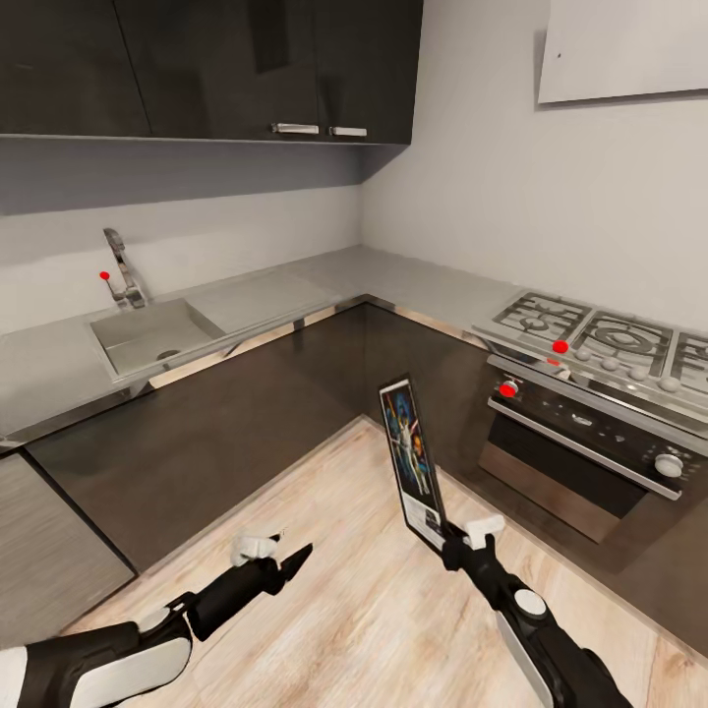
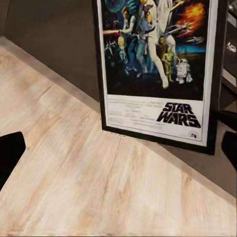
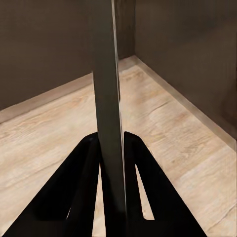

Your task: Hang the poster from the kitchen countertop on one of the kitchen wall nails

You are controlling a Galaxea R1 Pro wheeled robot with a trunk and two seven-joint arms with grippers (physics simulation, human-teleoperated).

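- The poster [image 1: 413,462] is already off the kitchen countertop [image 1: 295,285]; it is held upright above the wooden floor [image 1: 364,610], in front of the dark cabinet fronts.
- It is pinched by its right side edge, near the lower corner, in the right gripper [image 1: 454,544]; in the right wrist view the thin frame [image 3: 109,113] is seen edge-on with a black finger [image 3: 84,182] pressed against each side.
- The left gripper [image 1: 285,562] hangs low over the floor, apart from the poster, with nothing seen in it; whether its jaws are spread cannot be told.
- The picking-up is judged done; the hanging is left.
- A small dark dot [image 1: 560,55] on a pale panel [image 1: 624,49] high on the wall above the stove [image 1: 610,344] may be a nail, though this cannot be confirmed.
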